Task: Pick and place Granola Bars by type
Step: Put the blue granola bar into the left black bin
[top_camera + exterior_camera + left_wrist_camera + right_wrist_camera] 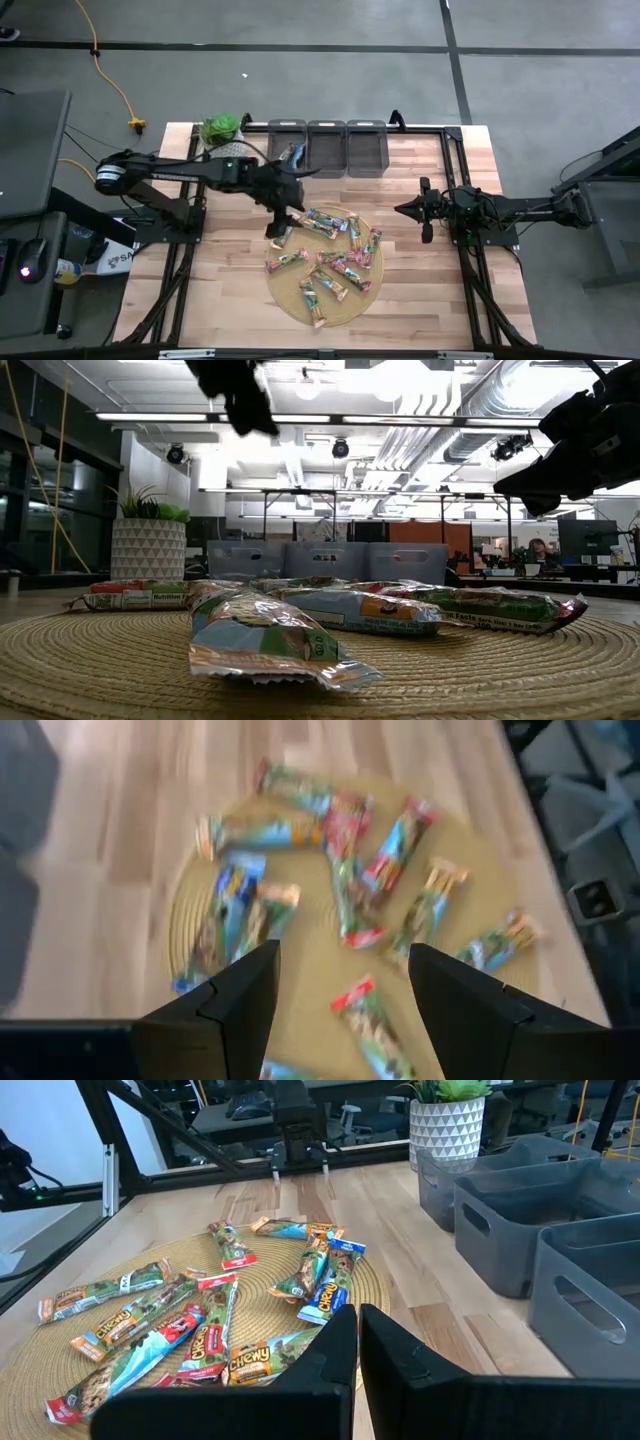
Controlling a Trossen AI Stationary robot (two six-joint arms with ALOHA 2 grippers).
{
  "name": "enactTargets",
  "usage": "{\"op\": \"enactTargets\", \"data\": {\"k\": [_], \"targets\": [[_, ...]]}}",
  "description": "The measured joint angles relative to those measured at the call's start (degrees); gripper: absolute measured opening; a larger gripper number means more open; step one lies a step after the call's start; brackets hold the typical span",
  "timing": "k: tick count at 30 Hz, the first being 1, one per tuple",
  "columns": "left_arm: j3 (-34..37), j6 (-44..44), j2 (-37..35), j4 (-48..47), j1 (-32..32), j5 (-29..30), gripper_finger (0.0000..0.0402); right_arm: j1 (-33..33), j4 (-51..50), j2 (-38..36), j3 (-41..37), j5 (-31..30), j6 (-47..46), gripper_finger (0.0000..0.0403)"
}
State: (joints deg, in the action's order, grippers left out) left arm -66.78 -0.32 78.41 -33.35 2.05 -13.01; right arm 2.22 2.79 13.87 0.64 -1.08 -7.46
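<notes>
Left gripper (279, 222) hangs above the left edge of the round woven mat (285, 295), left of centre in the high view; its two fingers (240, 995) stand wide apart with nothing between them. In the low view it shows at the top, clear of everything below.

The wooden table (220, 300) fills the middle of the high view, and the mat lies in its lower centre. Three grey bins (327, 147) stand in a row at the upper centre, with two bars (291, 153) lying in the leftmost bin. A potted plant (221, 128) sits just left of the bins.

The Granola Bars (335, 265) lie scattered flat over the mat, some overlapping. "CHEWY" reads on several wrappers (250, 1360) in the right wrist view, and "Nutrition" on one bar (140, 597) at the left of the low view.

The right gripper (427, 209) waits at the right of the high view, off the mat, its fingers (330, 1365) drawn nearly together and holding nothing.
</notes>
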Motion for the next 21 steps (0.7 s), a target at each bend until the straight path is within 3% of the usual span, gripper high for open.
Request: {"op": "enactTargets", "data": {"k": [6, 11, 16, 21], "targets": [[-0.02, 1.74, -4.23, 4.56, -0.58, 6.86, 0.0221, 0.02, 0.00, 0.00, -0.02, 0.00, 0.00, 0.0000], [-0.02, 11.85, -3.99, 11.56, -0.57, 11.84, 0.0221, -0.01, -0.01, 0.00, -0.01, 0.00, 0.01, 0.0000], [0.04, 15.59, -0.44, 14.24, 0.75, 12.27, 0.0220, 0.02, 0.00, 0.00, 0.00, 0.00, 0.00, 0.0000], [0.00, 17.51, 4.86, 13.77, 4.52, 9.04, 0.0220, 0.01, -0.10, 0.00, 0.00, 0.01, 0.02, 0.0000]]}}
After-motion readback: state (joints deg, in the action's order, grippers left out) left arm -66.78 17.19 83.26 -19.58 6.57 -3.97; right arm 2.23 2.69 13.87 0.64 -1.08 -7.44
